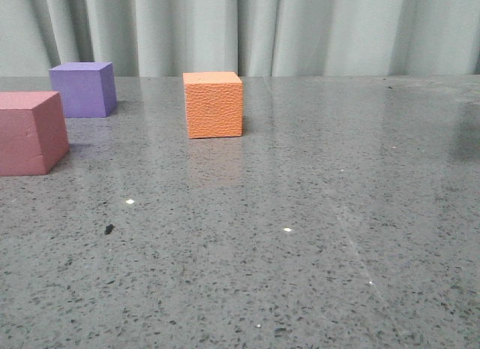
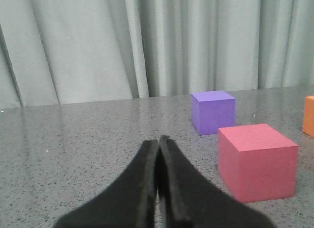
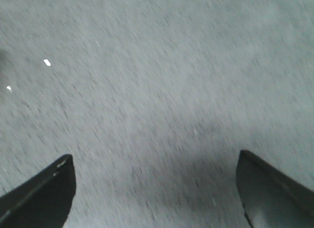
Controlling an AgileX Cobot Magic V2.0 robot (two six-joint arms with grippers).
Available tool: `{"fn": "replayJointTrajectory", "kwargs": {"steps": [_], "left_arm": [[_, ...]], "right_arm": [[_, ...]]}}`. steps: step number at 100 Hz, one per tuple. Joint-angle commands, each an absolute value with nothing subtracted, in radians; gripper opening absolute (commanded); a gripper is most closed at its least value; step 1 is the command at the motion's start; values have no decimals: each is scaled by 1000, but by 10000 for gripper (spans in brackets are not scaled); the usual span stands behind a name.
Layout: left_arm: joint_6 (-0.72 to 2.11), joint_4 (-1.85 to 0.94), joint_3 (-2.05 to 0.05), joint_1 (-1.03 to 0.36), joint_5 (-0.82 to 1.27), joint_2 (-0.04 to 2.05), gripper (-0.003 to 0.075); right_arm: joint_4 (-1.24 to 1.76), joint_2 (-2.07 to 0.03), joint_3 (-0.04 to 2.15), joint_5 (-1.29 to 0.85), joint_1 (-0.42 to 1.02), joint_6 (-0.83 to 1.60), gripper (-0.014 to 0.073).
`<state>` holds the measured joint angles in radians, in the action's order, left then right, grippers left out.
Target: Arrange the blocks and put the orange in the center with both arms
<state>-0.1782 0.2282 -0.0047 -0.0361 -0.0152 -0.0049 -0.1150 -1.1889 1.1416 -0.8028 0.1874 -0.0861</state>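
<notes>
The orange block with a pebbled surface stands on the table left of centre in the front view; only its edge shows in the left wrist view. Further back on the left is the purple block. The pinkish-red block sits nearer, at the left edge. My left gripper is shut with nothing in it, low over the table, apart from the pinkish-red block. My right gripper is open over bare table, with no block in its blurred view. Neither arm appears in the front view.
A pale green curtain hangs behind the speckled grey table. A small dark speck and a few white flecks lie on the tabletop.
</notes>
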Motion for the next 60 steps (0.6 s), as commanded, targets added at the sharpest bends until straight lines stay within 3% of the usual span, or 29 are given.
{"fn": "replayJointTrajectory", "kwargs": {"steps": [1, 11, 18, 27, 41, 60], "left_arm": [[-182, 226, 50, -44, -93, -37, -10], [-182, 226, 50, -44, -93, -37, -10], [-182, 226, 50, -44, -93, -37, -10], [-182, 226, 50, -44, -93, -37, -10], [-182, 226, 50, -44, -93, -37, -10], [-182, 226, 50, -44, -93, -37, -10]], "right_arm": [[-123, -1066, 1047, -708, 147, -71, 643], [-123, -939, 907, -690, 113, -71, 623], [-123, -860, 827, -679, 108, -72, 540], [-123, -782, 754, -656, 108, -72, 331], [-123, -687, 704, -666, 108, -72, -63], [-123, -646, 695, -713, 108, -72, -67]]}}
